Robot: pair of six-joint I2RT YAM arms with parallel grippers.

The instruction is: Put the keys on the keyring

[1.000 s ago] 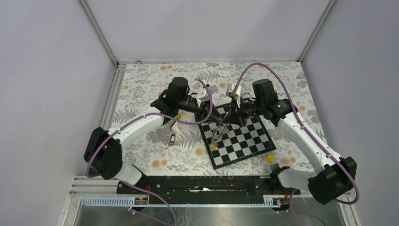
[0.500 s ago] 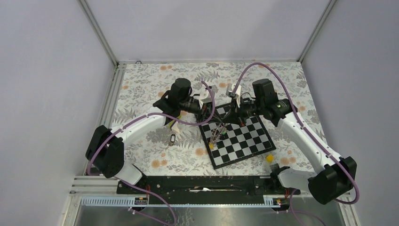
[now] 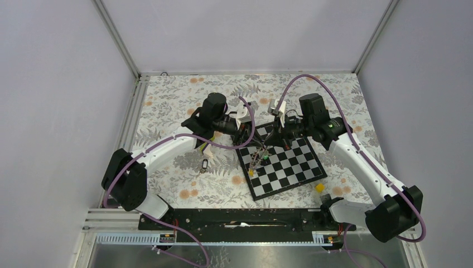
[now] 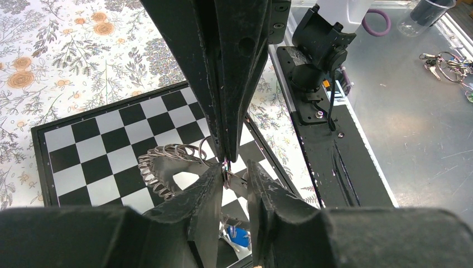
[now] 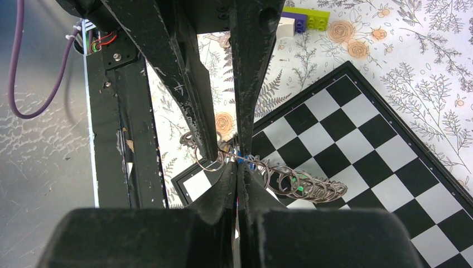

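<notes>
One key at least is left to thread: the black-headed key [image 3: 204, 165] lies on the floral tablecloth [image 3: 167, 100], well apart from the rest. The large grey metal keyring [image 4: 162, 167], its rim a ridged coil of thin wire loops, is over the near-left part of the black-and-white chessboard [image 3: 290, 167], between my two arms. A blue plastic key head [image 4: 240, 235] shows just under its end, and a speck of green [image 5: 299, 190] sits among the coils, so I judge those two keys are on. The yellow-headed key [image 3: 251, 173] is right below the ring, but I cannot tell whether it hangs from it or rests on the board.

My right gripper [image 5: 237, 170] is pinched closed, apparently clamping the end of the keyring's wire. My left gripper [image 4: 235, 170] faces it tip to tip, jaws narrowly parted around a small wire loop; I see no firm pinch there.

Everything here is thin, springy steel against hard, glossy board squares, and the key heads are smooth plastic. I expect the wire to slip easily.
</notes>
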